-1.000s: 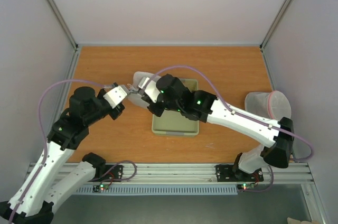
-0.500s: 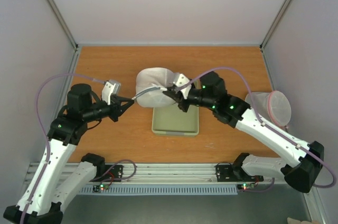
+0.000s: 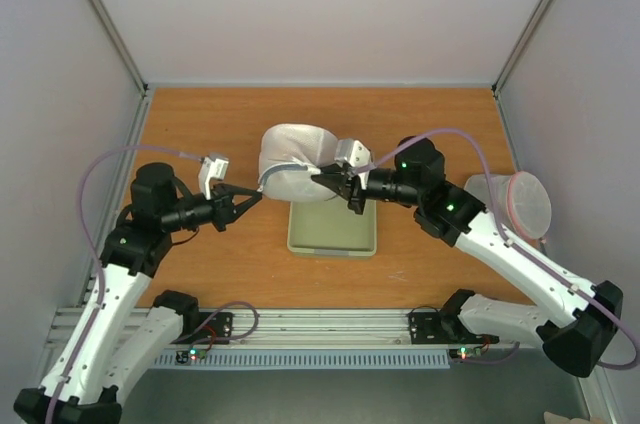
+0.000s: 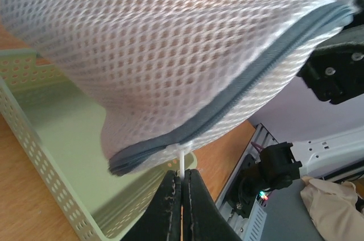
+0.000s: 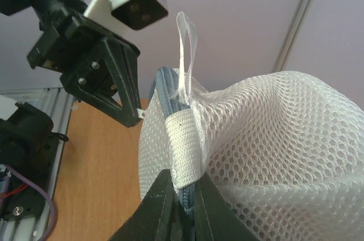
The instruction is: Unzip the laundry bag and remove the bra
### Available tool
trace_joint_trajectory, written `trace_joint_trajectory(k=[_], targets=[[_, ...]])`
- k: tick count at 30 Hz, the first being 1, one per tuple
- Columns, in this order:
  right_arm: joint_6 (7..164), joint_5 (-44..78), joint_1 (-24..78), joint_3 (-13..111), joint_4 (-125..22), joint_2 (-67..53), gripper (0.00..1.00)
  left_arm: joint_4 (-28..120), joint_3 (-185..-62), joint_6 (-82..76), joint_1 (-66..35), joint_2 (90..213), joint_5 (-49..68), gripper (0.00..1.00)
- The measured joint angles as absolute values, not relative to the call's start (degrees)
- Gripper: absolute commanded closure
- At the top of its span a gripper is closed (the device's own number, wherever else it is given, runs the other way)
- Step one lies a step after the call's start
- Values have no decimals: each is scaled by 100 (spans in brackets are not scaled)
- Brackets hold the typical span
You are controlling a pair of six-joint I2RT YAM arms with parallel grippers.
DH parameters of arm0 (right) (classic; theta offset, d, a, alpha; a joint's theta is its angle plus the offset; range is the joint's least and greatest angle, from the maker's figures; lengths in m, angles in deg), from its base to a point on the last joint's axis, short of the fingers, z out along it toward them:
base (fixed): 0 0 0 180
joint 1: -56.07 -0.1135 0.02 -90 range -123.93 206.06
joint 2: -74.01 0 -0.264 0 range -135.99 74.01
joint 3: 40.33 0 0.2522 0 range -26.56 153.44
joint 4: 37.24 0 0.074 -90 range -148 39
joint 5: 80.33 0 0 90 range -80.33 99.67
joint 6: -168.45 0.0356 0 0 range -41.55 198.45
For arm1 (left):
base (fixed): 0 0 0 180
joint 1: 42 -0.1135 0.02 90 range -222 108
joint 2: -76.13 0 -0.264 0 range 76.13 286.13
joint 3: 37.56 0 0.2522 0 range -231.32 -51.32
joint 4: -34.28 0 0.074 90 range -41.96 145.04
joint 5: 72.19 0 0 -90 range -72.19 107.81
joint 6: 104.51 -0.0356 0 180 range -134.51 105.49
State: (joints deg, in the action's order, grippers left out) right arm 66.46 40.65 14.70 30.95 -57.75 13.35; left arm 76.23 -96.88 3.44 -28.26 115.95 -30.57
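The laundry bag [image 3: 295, 162], a white mesh dome with a grey zip band [image 4: 233, 102], hangs stretched between my two grippers over the pale green tray [image 3: 332, 236]. My left gripper [image 3: 257, 195] is shut on the thin white zip pull [image 4: 182, 160] under the band; it shows in the left wrist view [image 4: 182, 175]. My right gripper [image 3: 323, 177] is shut on the bag's rim at its white fabric tab [image 5: 183, 144], pinching tab and zip band together in the right wrist view [image 5: 185, 183]. The zip looks closed along the part that shows. The bra is hidden inside the mesh [image 5: 278, 150].
A second translucent round bag with a pink rim [image 3: 512, 202] lies at the right edge of the wooden table [image 3: 200, 114]. The tray's perforated wall [image 4: 34, 133] sits just below the bag. Metal frame rails run along the near edge [image 3: 330, 322].
The right arm has swung back to the right and the two grippers have drawn apart, lifting the bag and stretching it between them over the tray. The left gripper stays shut on the pull.
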Motion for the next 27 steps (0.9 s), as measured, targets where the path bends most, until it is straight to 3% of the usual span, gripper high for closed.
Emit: trace_joint_trajectory(k=[10, 18, 20, 21, 27], targets=[[6703, 3823, 1343, 3034, -5646, 469, 84, 7874, -9627, 143, -2854, 11752, -2616, 99], [6677, 3595, 1271, 2686, -5735, 87, 41, 8523, -9668, -488, -2854, 12154, -2030, 99], [6616, 3508, 1267, 2689, -5805, 89, 23, 8650, -9847, -799, -2854, 12178, -1910, 99], [6554, 3455, 1265, 2702, -5842, 89, 5, 8720, -9972, -1032, -2854, 12180, -1838, 99], [6207, 2907, 1147, 3073, -6421, 89, 2, 9006, -10206, -1854, -2806, 12218, -1685, 99]])
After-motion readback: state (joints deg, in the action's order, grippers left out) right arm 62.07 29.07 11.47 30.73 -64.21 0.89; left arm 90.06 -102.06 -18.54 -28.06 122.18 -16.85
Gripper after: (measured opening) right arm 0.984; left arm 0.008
